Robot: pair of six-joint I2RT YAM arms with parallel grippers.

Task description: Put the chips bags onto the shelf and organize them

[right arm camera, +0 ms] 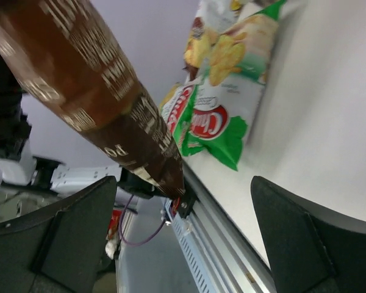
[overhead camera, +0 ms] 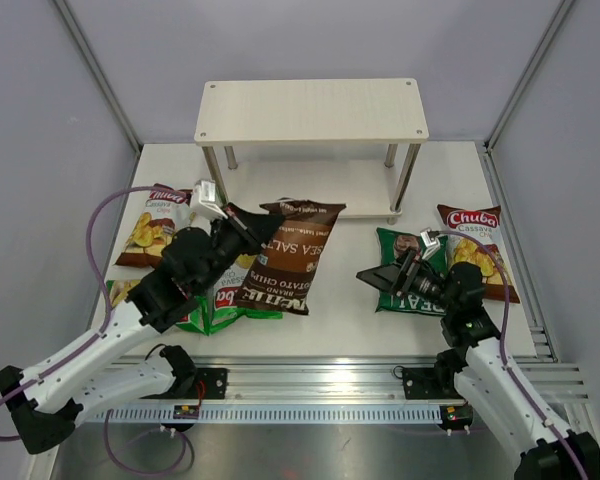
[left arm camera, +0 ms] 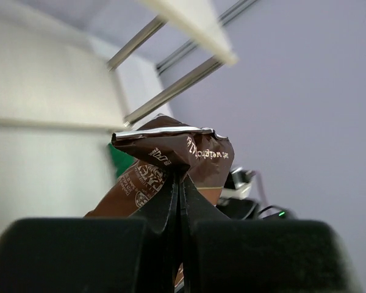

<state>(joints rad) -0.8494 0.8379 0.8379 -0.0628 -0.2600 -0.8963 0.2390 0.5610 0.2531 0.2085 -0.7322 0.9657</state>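
My left gripper [overhead camera: 270,228] is shut on the top edge of the dark brown Kettle bag [overhead camera: 292,262], holding the whole bag off the table. In the left wrist view the shut gripper [left arm camera: 179,183] pinches the bag's crimped edge [left arm camera: 171,146]. My right gripper [overhead camera: 374,274] is open and empty beside the dark green REAL bag [overhead camera: 408,275]. The right wrist view shows that gripper [right arm camera: 183,235] spread wide, facing the brown bag [right arm camera: 91,91] and a light green Chuba bag [right arm camera: 226,104]. White-brown Chuba Cassava bags lie at the far left [overhead camera: 152,225] and far right [overhead camera: 477,245]. The shelf [overhead camera: 310,110] stands at the back.
Light green Chuba bags [overhead camera: 225,305] lie partly under my left arm, one poking out at the left [overhead camera: 120,293]. The shelf's metal legs [overhead camera: 405,175] stand behind the bags. Grey walls close in both sides. A metal rail [overhead camera: 330,375] runs along the near edge.
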